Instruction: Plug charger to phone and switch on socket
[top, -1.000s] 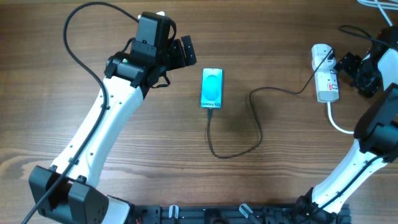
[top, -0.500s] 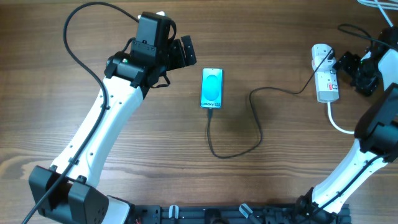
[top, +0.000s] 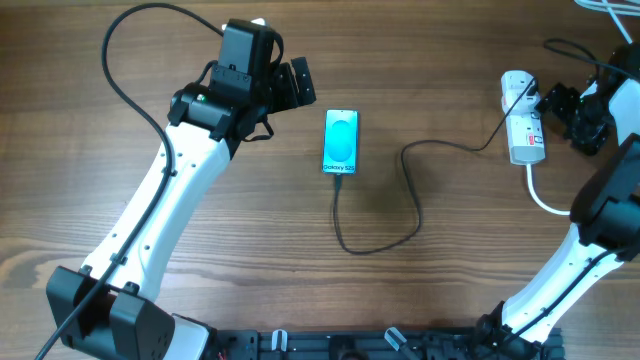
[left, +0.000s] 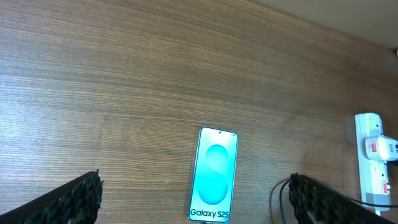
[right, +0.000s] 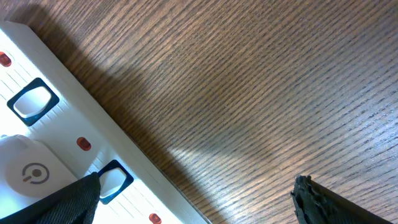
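Here, the phone (top: 340, 142) is shown lying flat, screen up, near the middle of the wooden table (top: 460, 290). The charger (top: 416, 205) is seen running from the phone's lower edge in a loop to the socket (top: 523, 120) at the right; whether its tip is seated cannot be told. The left gripper (top: 293, 84) is held just left of the phone, jaws spread fully and nothing grasped. The right gripper (top: 572, 118) is held just beside the socket, jaws likewise wide apart and empty. A thick white cord (top: 545, 200) is led off from the socket's near end.
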